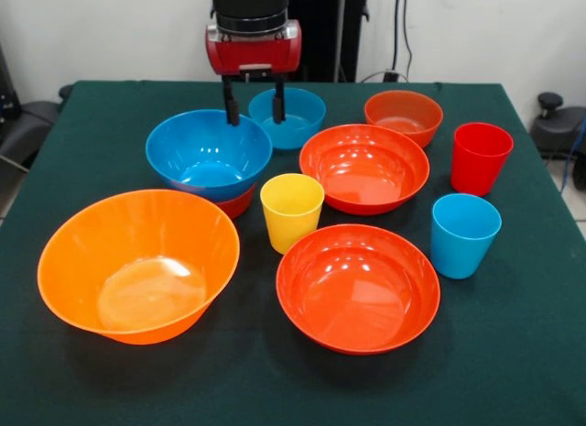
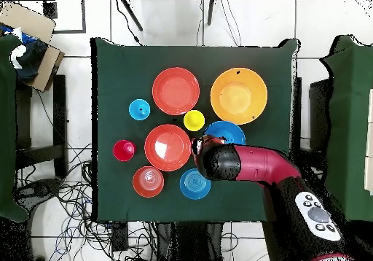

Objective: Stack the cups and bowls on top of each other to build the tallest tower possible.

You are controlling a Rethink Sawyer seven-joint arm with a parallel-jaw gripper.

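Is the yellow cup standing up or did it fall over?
Standing up. In the front view the yellow cup sits on its narrow base with its open mouth facing up, and it looks empty inside.

Dark green tablecloth (image 1: pixel 82 151), white wall (image 1: pixel 110 32), tiled floor (image 2: pixel 80 68) strewn with cables (image 2: pixel 69 200), cardboard box (image 2: pixel 33 36)

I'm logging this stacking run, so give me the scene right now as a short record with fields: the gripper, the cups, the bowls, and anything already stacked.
gripper: gripper open, empty, fingers pointing down between the large blue bowl and the small blue bowl
cups: yellow cup, light blue cup, red cup, all upright and apart
stacked: large blue bowl sits on a small red-orange bowl
loose bowls: huge orange bowl, two wide red-orange bowls, small red-orange bowl, small blue bowl
surface: green table
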